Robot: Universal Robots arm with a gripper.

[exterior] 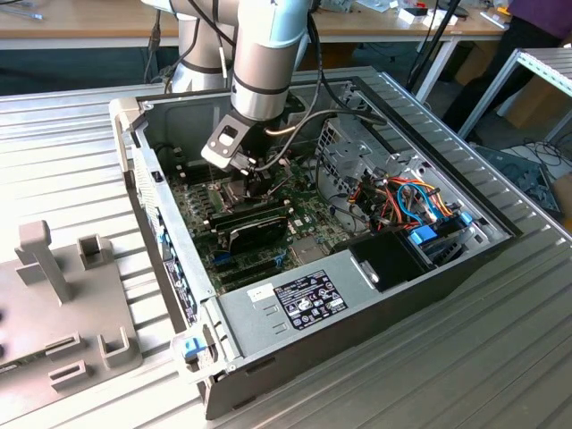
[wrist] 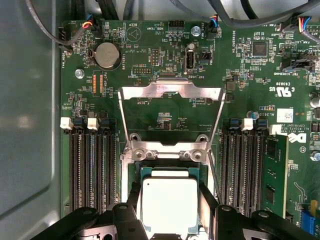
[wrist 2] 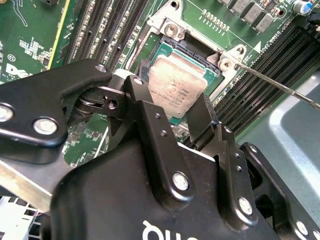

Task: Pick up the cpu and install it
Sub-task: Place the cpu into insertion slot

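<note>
The cpu (wrist 2: pixel 175 90), a small square chip with a silvery-grey top, sits between my gripper's black fingers (wrist 2: pixel 140 95) directly over the dark socket (wrist 2: pixel 192 52). It looks slightly tilted there. My gripper (wrist 2: pixel 172 97) is shut on its two side edges. In the first wrist view the cpu (wrist: pixel 170 205) hangs over the socket opening, with my gripper (wrist: pixel 171 200) around it and the hinged metal frame (wrist: pixel 170 90) swung open beyond. In the exterior view my gripper (exterior: pixel 255 183) reaches down into the open computer case onto the green motherboard (exterior: pixel 308 214).
Memory slots (wrist: pixel 90 165) flank the socket on both sides. A thin metal lever (wrist 2: pixel 280 85) sticks out beside the socket. A black oblong module (exterior: pixel 255 234), the power supply (exterior: pixel 295 299) and coloured cables (exterior: pixel 411 201) crowd the case. A grey fixture (exterior: pixel 63 313) stands at the exterior view's left.
</note>
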